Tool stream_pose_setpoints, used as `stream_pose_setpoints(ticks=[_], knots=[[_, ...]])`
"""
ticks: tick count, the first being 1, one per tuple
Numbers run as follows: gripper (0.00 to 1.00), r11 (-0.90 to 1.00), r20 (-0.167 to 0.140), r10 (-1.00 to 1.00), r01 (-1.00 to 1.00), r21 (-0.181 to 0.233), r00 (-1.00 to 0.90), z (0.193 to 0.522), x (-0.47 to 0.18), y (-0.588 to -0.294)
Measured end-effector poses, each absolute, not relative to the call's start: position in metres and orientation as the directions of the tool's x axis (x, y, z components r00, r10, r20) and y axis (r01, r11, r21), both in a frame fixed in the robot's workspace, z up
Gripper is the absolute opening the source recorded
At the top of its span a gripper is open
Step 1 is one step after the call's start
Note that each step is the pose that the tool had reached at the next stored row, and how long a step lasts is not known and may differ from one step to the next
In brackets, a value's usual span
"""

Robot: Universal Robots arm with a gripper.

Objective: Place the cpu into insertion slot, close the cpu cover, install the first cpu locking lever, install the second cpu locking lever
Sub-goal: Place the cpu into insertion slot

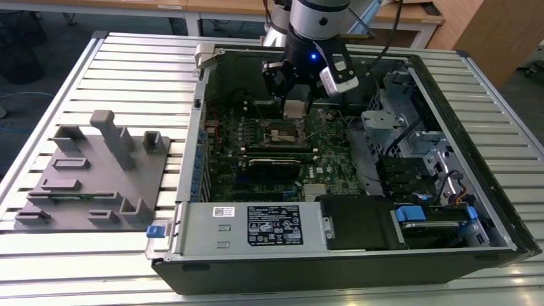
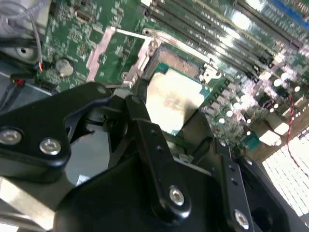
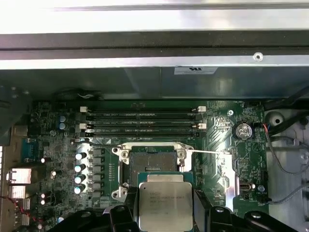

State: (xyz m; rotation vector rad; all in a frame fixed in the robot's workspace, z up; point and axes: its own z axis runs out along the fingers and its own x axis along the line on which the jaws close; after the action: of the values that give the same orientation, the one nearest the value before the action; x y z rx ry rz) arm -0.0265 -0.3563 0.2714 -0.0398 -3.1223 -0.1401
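The cpu [image 3: 164, 202], a flat silver-grey square, is gripped by its edges between black fingers [image 3: 126, 209]; my gripper [image 3: 164, 212] is shut on it. It hovers just in front of the insertion slot [image 3: 153, 162], whose dark socket lies uncovered on the green board. The cpu cover [image 2: 113, 53], a silvery frame, is swung open beside the socket, and a thin lever [image 3: 205, 152] sticks out sideways. In the exterior view my gripper [image 1: 295, 107] hangs over the slot [image 1: 285, 134] inside the open computer case. In the second wrist view the cpu [image 2: 174, 99] sits tilted over the socket.
Long black memory slots [image 3: 142, 121] run just beyond the socket. The case's metal wall [image 1: 204, 127] and a drive cage [image 1: 386, 121] flank the board. A labelled power supply [image 1: 255, 223] sits at the front. A grey fixture block [image 1: 93, 172] stands on the slatted table at the exterior view's left.
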Motion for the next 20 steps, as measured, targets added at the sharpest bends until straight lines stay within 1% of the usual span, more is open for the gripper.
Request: stream_pose_setpoints(ticks=[20], knots=[[0.54,0.996,0.017,0.025,0.026,0.089,-1.000,0.2665,-0.0265,-0.3562]])
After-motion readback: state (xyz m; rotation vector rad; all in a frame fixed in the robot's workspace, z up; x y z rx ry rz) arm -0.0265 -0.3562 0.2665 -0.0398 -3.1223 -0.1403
